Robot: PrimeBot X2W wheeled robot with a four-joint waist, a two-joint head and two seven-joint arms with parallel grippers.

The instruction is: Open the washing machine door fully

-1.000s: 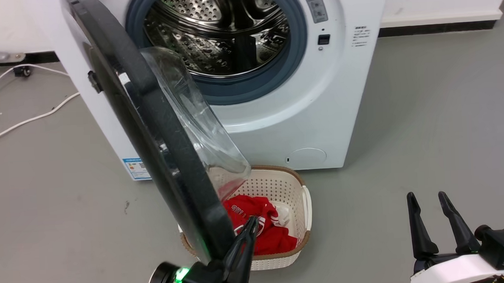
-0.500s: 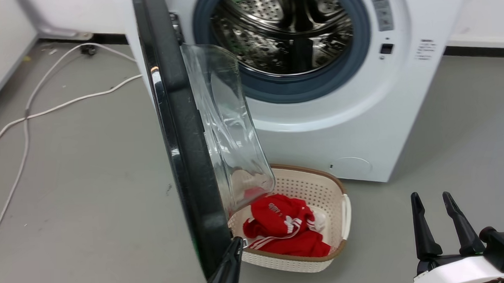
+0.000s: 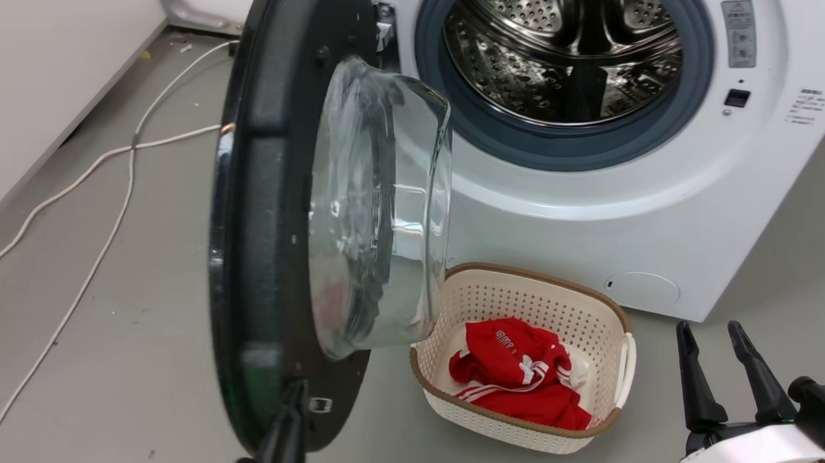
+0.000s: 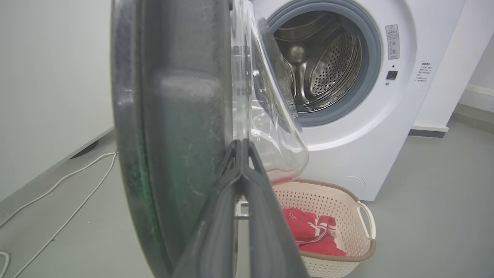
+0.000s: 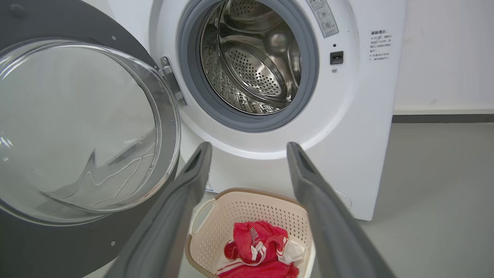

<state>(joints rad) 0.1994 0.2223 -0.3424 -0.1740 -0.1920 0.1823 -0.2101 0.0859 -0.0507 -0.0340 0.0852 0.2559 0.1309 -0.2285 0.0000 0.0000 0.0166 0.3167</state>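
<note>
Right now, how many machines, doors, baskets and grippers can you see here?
Washing machine: 1
Washing machine door: 1
Laundry basket: 1
Grippers: 2, the left gripper and the right gripper
Total: 5

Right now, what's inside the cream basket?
The cream basket holds a red garment with white stripes and a bit of white cloth beside it. Anything beneath them is covered.

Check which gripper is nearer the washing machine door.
Left. The left gripper sits shut at the lower inner rim of the washing machine door; the right gripper is open, well clear beyond the basket.
</note>
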